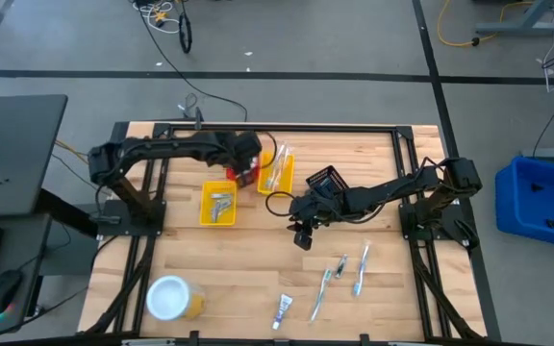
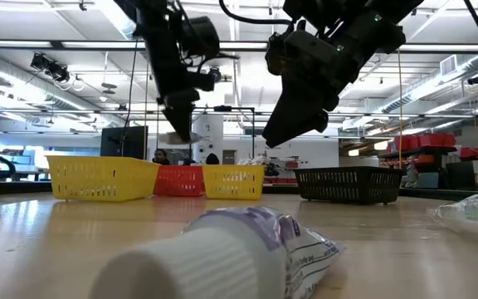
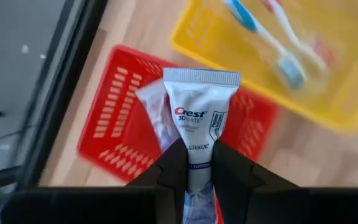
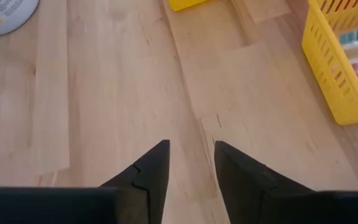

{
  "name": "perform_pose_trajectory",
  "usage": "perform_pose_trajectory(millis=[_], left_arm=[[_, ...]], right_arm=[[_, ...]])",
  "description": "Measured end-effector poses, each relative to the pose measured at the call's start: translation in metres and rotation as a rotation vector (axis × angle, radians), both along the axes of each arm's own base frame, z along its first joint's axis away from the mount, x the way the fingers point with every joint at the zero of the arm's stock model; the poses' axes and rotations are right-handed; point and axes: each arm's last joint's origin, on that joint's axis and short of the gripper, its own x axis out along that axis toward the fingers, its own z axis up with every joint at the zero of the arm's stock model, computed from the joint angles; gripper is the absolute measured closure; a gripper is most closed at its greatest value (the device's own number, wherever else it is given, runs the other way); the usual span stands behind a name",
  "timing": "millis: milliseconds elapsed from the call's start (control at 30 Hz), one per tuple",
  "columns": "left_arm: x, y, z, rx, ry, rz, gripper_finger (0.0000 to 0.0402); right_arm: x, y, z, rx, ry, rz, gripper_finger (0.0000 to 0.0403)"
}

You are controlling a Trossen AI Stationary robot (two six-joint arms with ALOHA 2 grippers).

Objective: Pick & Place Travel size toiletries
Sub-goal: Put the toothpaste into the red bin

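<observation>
Left gripper [image 3: 196, 163] clamps toothpaste tube [image 3: 199, 127] above red basket [image 3: 114, 118]; we note right gripper [image 4: 190, 163] empty, fingers apart, over table [image 4: 104, 93].

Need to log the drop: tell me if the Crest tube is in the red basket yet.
Not in. The Crest tube is pinched in the left gripper, held above the red basket.

Bare tabletop [image 4: 104, 93] under R gripper [image 4: 191, 155]
</observation>
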Motion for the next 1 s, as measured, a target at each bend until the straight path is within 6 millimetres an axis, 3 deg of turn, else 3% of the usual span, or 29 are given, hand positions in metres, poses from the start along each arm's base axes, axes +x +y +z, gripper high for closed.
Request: perform_pose_trajectory(millis=[167, 300, 667, 1000], left_arm=[[-0.008, 0.029, -0.010, 0.001, -0.095, 0.117, 0.0331], [-0.016, 0.041, -0.021, -0.047, -0.130, 0.167, 0.0331], [-0.026, 0.038, -0.052, -0.112, -0.144, 0.120, 0.0329], [-0.029, 0.036, -0.056, -0.109, -0.119, 0.096, 0.0294]], right_arm=[[0.000, 0.000, 0.000, -0.019, -0.004, 0.021, 0.0274], [0.000, 0.000, 0.000, -0.030, -0.006, 0.033, 0.0273], [0.001, -0.001, 0.000, -0.030, -0.008, 0.031, 0.0272], [0.002, 0.000, 0.001, -0.029, -0.021, 0.031, 0.0277]])
